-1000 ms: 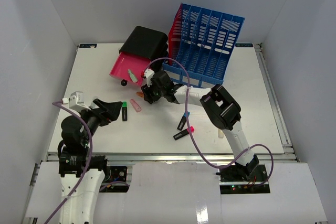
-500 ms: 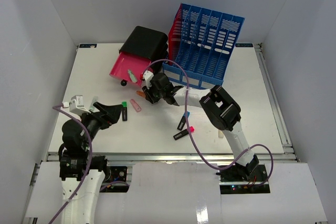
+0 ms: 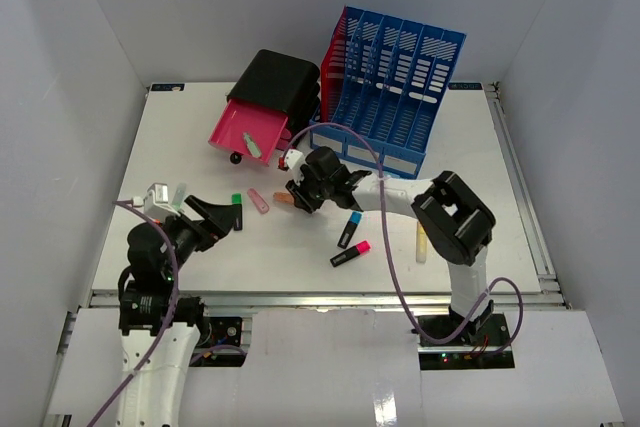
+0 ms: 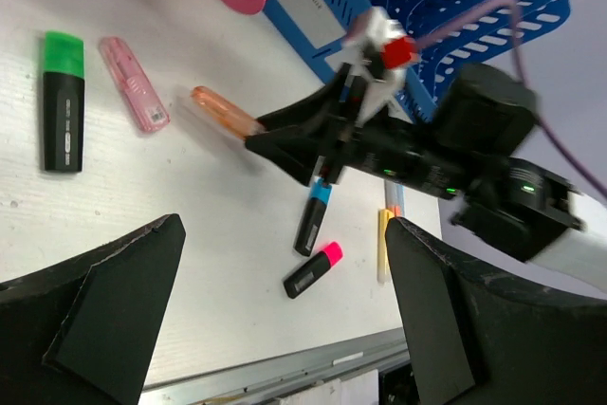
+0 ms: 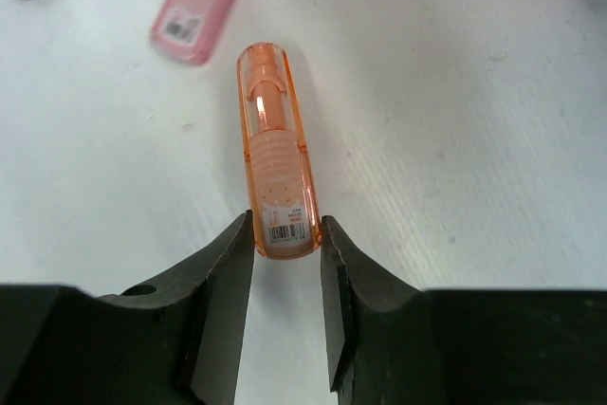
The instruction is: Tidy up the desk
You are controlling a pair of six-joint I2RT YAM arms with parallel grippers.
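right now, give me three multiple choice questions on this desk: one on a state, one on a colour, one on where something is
1. The right gripper is
A. shut on the orange tube
B. wide open
C. out of sight

2. The marker lying next to the blue-capped marker has a cap that is
A. yellow
B. pink
C. green

3. The green-capped marker lies
A. under the right gripper
B. beside the pink tube
C. touching the blue-capped marker

Answers:
1 A: the right wrist view shows it clamping the tube's end.
2 B: the pink-capped marker sits just below it in the top view.
3 B: it lies just left of the pink tube, apart from the other markers.
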